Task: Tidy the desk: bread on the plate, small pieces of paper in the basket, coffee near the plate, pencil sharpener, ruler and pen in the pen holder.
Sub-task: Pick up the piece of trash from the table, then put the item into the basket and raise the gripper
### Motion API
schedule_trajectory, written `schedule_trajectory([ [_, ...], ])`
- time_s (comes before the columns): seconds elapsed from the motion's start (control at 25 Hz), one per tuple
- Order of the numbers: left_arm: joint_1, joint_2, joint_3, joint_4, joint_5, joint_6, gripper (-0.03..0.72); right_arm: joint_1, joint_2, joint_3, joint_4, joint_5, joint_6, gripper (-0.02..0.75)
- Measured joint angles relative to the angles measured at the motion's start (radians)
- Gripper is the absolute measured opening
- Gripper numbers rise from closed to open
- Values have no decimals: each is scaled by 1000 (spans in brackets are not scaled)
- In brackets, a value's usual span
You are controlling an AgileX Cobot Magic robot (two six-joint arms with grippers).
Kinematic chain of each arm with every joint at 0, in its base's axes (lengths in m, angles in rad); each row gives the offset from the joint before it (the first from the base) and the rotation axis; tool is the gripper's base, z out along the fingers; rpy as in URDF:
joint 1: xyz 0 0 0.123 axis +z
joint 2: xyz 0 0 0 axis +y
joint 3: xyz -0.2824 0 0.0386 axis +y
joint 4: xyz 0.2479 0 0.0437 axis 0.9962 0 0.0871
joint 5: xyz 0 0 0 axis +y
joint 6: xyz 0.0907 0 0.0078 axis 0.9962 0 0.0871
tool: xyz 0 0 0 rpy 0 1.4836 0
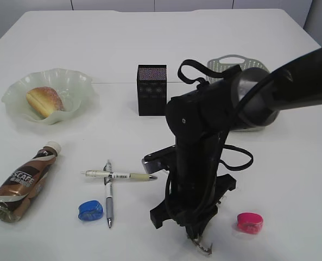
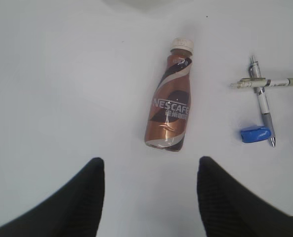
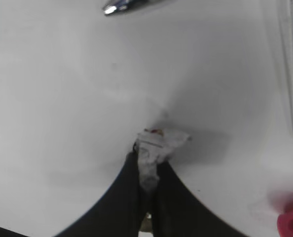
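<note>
One white table (image 1: 150,49) filled the room's visible space, pale walls behind its far edge. A crumpled white scrap of paper (image 3: 156,148), flecked red at one corner, sat pinched between the pressed-together fingers of the right gripper (image 3: 147,170), near the pink sharpener (image 1: 250,223) on its right. Beyond the sharpener stood the black pen holder (image 1: 151,89) and basket (image 1: 231,62). Well left of the sharpener, the left gripper (image 2: 151,197) hung spread above the coffee bottle (image 2: 170,101).

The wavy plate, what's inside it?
A bread roll lies inside the plate, left of middle. The spot under the roll is covered, so it cannot be seen.
</note>
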Motion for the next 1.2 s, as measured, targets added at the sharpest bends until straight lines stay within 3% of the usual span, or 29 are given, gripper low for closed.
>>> schedule_trajectory([
  [0.28, 0, 0, 0, 0, 0, 0, 433, 0, 2, -117, 8, 160, 0, 5],
  [0.64, 0, 0, 0, 0, 0, 0, 433, 0, -34, -233, 42, 187, -8, 3],
  [1.0, 0, 0, 0, 0, 0, 0, 433, -2, -69, -468, -216, 205, -9, 3],
  [1.2, 0, 0, 0, 0, 0, 0, 433, -66, -70, -642, -240, 211, 20, 3],
])
